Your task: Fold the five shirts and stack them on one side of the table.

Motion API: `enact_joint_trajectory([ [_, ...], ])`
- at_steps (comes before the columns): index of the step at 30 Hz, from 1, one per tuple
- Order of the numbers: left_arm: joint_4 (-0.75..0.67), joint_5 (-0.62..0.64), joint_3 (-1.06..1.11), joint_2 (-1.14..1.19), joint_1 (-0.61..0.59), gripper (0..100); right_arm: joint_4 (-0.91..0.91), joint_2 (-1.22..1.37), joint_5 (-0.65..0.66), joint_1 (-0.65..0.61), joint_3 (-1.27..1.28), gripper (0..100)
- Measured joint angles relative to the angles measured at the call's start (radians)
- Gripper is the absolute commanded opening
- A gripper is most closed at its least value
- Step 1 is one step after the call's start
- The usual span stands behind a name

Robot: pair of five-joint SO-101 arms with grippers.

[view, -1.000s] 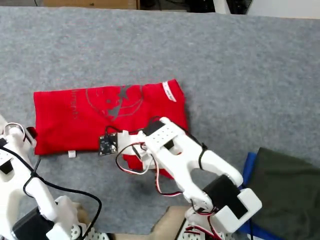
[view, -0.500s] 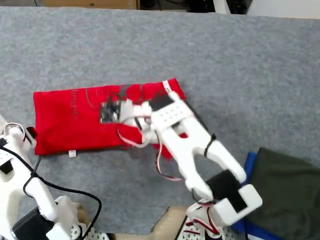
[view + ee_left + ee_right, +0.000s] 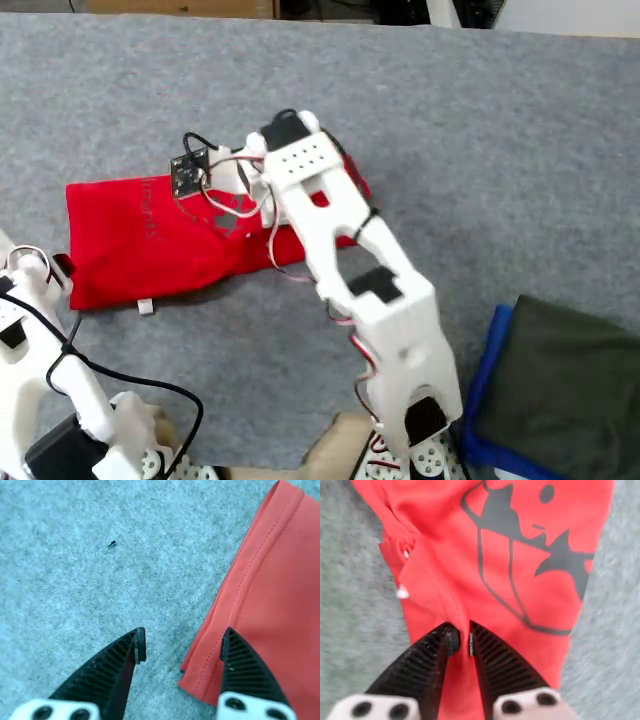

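A red shirt (image 3: pixel 120 245) with a dark print lies across the left middle of the grey table. My right gripper (image 3: pixel 460 639) is shut on a pinch of its red fabric (image 3: pixel 520 555), and in the high view it (image 3: pixel 238 188) holds the shirt's near right edge up over the right half of the shirt. My left gripper (image 3: pixel 181 645) is open just above the felt, straddling the shirt's hemmed corner (image 3: pixel 270 605) without gripping it. The left arm (image 3: pixel 40 340) stands at the table's near left, beside the shirt's left end.
A folded dark green shirt (image 3: pixel 570 390) lies on a blue one (image 3: pixel 488 380) at the near right edge. Bare grey felt (image 3: pixel 480 150) stretches behind and to the right of the red shirt. A small dark speck (image 3: pixel 111 543) lies on the felt.
My right arm has swung from the shirt's near right corner up and to the left, carrying that part of the red shirt toward its far edge. The left arm has not moved.
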Motion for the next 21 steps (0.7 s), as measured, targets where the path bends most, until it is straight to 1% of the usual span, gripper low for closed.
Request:
enact_joint_trajectory([
  [3,0.000,0.000,0.000,0.000,0.000,25,0.089,0.157,0.075,0.000,-0.229,0.4],
  [6,0.000,0.000,0.000,0.000,0.000,25,0.152,0.293,0.103,0.000,-0.442,1.2],
  [7,0.000,0.000,0.002,0.000,0.000,25,0.167,0.328,0.103,0.000,-0.506,3.6],
  [10,0.000,0.000,0.017,0.000,0.000,25,0.183,0.405,0.106,0.000,-0.677,18.9],
  [12,0.000,0.000,0.015,0.000,0.009,25,0.186,0.422,0.081,0.000,-0.766,22.4],
  [14,0.000,0.000,0.020,0.000,0.018,25,0.193,0.422,0.046,0.000,-0.839,22.4],
  [18,0.000,0.000,0.018,0.000,0.020,25,0.219,0.422,0.034,0.003,-0.956,21.8],
  [21,0.000,0.000,0.018,0.000,0.020,25,0.219,0.420,0.026,0.023,-0.968,15.4],
])
